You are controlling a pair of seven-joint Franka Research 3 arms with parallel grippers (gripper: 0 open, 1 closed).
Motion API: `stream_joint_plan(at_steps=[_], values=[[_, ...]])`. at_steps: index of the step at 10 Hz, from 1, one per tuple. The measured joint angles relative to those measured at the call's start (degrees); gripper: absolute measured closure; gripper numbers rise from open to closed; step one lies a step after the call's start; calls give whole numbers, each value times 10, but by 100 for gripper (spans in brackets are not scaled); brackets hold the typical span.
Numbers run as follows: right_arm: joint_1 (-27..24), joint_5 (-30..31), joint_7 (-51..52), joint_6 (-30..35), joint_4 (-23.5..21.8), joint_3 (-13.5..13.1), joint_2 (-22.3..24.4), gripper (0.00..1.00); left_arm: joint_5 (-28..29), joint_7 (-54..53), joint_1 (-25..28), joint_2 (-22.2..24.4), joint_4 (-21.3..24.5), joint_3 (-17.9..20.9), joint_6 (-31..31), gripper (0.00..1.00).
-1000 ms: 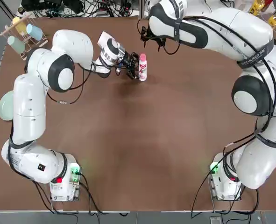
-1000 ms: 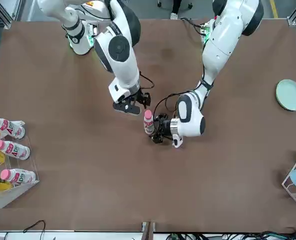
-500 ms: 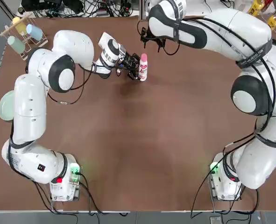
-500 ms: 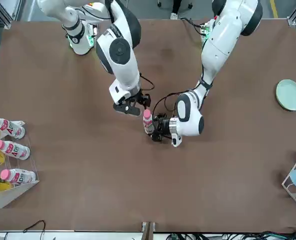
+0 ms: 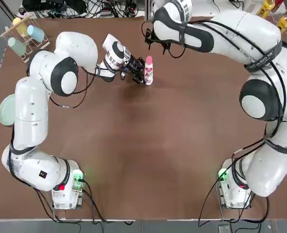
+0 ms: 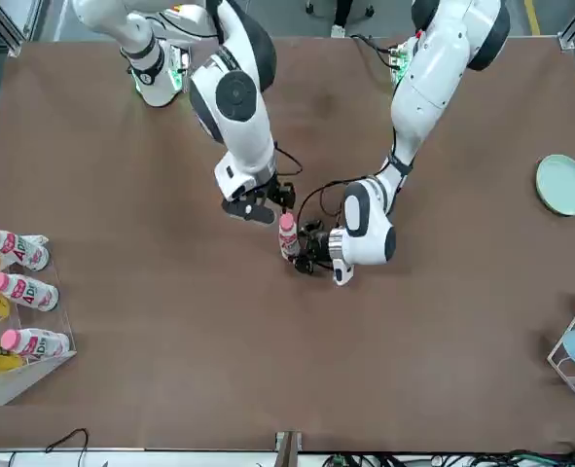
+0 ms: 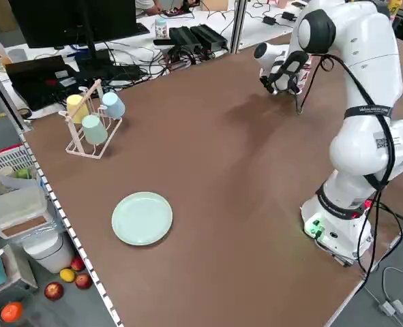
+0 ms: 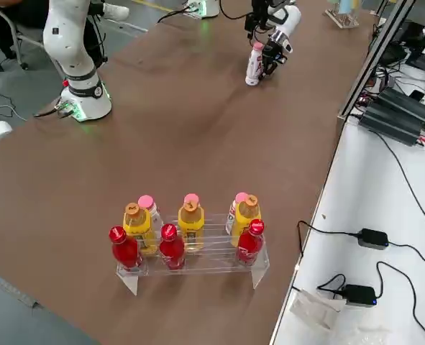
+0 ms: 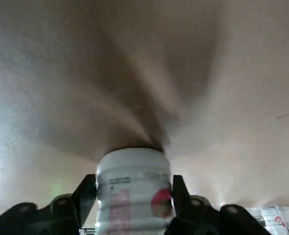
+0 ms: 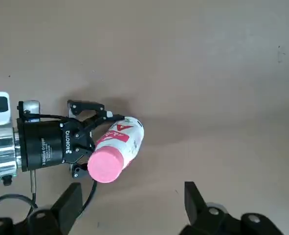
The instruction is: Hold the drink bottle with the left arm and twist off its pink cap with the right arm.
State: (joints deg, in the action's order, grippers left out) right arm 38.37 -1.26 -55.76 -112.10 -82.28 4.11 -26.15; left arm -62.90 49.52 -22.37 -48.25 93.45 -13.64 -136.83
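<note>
The drink bottle (image 5: 147, 74) stands upright toward the far middle of the table, its pink cap (image 5: 148, 59) on top. My left gripper (image 5: 140, 74) lies low and level at the bottle's left. Its fingers (image 9: 85, 192) press both sides of the lower body (image 9: 133, 188), so it is shut on the bottle. My right gripper (image 6: 258, 206) hangs open above and just beyond the cap (image 10: 104, 166), apart from it. In the right wrist view the cap lies just beyond the gap between that gripper's two fingers (image 10: 70, 198), a little nearer one of them.
A clear rack of pink-capped, yellow and red bottles (image 8: 190, 241) stands at the table's right edge. A green plate (image 5: 6, 109) lies at the left edge. A cup rack (image 5: 24, 34) sits in the far left corner.
My left gripper's fingers have stayed shut on the bottle. The right gripper has barely shifted above the cap.
</note>
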Motion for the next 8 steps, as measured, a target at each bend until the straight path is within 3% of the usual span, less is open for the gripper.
stream_joint_plan(at_steps=[4, 8], values=[[6, 2, -8, -51, 1, 0, -27, 12, 0, -1, 1, 1, 0, 0, 4, 41], [22, 17, -26, -77, 23, 0, -75, 15, 0, -1, 1, 1, 0, 0, 4, 41]])
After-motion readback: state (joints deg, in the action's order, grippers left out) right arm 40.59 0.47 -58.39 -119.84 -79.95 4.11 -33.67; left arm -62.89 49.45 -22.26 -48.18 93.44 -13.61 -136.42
